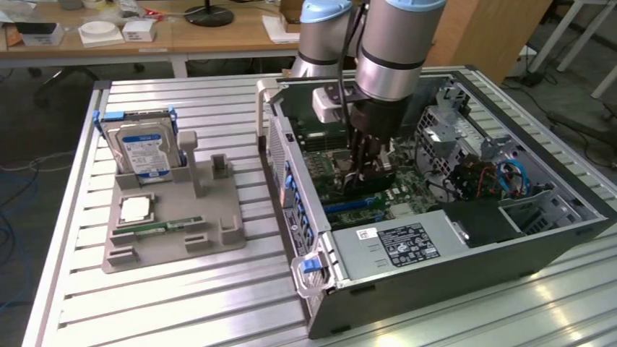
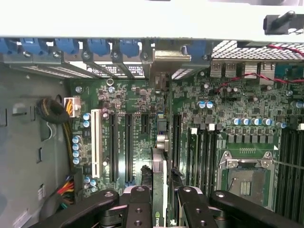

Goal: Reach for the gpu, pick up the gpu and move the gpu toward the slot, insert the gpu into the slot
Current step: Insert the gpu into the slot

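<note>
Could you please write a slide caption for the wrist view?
Fingers grip the gpu edge-on above the motherboard and its slots.

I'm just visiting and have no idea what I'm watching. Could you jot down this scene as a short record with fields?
Setting: open computer case on a slatted metal table
Arm: reaches down into the case
End effector: closed on the gpu, held edge-on
Gpu position: above the motherboard, among its long parallel slots; seating cannot be judged
Beside the case: grey holder with a hard drive standing upright
</note>
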You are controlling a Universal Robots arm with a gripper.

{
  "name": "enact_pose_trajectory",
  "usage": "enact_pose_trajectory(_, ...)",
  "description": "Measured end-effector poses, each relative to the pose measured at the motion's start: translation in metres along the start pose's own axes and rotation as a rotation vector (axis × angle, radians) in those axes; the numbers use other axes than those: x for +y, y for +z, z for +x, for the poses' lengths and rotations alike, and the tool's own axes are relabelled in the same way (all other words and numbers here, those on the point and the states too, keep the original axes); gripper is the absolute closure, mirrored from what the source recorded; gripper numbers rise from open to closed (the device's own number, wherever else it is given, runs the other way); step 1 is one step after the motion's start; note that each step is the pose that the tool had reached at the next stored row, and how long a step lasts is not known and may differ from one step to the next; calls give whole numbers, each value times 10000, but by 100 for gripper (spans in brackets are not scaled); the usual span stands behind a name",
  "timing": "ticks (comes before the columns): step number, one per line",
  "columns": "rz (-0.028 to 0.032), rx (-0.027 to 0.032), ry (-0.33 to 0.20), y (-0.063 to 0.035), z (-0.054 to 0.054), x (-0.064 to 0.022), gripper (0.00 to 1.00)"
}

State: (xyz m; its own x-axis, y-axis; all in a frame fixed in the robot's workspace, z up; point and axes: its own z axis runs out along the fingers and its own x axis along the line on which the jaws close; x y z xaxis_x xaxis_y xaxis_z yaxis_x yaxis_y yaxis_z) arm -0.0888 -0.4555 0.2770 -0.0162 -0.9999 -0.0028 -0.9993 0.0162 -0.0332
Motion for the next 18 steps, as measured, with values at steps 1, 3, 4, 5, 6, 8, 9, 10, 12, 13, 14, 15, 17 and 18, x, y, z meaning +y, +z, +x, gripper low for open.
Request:
enact_pose_trajectory(1,-1,2,-1,2,0,2,75)
enact_pose_trajectory(3,0,0,0,11,0,9,75)
enact_pose_trajectory(4,0,1,0,19,0,27,75)
enact_pose_trajectory(5,4,0,-2,27,0,39,75)
enact_pose_trajectory(6,2,1,-3,29,1,42,75)
enact_pose_trajectory(8,-1,2,-3,29,1,42,75)
enact_pose_trajectory(9,-1,2,0,30,1,44,75)
enact_pose_trajectory(10,0,1,0,30,1,44,75)
enact_pose_trajectory(12,0,1,0,31,1,44,75)
enact_pose_trajectory(13,0,1,-1,31,1,43,75)
enact_pose_trajectory(14,-1,-1,1,32,0,41,75)
enact_pose_trajectory(15,-2,-1,2,32,0,35,75)
enact_pose_trajectory(17,0,0,0,33,0,8,75)
enact_pose_trajectory(18,0,0,0,33,0,-5,75)
